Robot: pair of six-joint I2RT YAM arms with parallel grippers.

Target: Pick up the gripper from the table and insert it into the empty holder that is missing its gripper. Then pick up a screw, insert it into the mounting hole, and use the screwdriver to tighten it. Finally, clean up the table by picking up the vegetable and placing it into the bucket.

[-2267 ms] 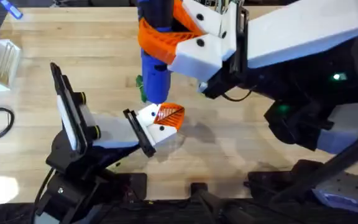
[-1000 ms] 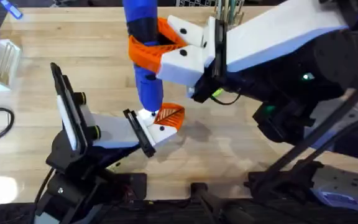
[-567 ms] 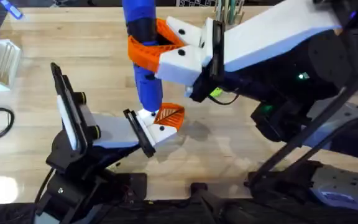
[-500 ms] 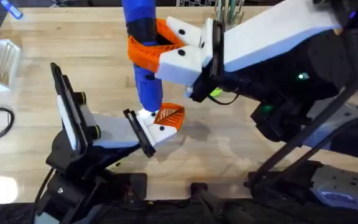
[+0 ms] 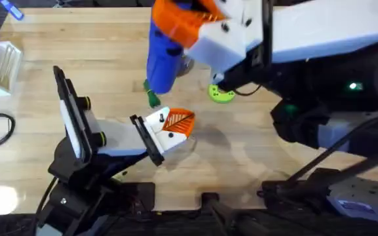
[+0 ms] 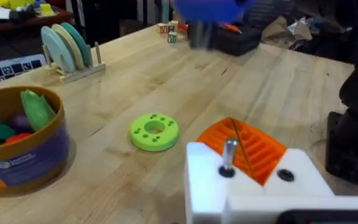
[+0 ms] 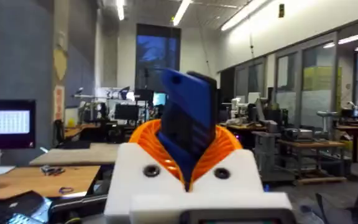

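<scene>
My right jaws [image 5: 186, 29] were clenched on the screwdriver [image 5: 163, 62], its tip hanging above the holder [image 6: 247, 186], where the gripper [image 6: 244, 149] sat with a screw [image 6: 229, 155] standing proud. My left jaws' state I cannot tell. I judged tightening unfinished; next, the screwdriver needed carrying away from the holder and putting down at the right. The vegetable [image 5: 151, 95] lay on the counter [image 5: 110, 59], the bucket [image 6: 17, 146] well apart.

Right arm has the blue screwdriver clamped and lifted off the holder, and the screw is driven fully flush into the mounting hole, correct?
Not quite. The right gripper does hold the blue screwdriver clear of the holder, but the screw is not flush: the left wrist view shows its metal shaft standing proud of the mounting hole beside the orange wedge.
</scene>
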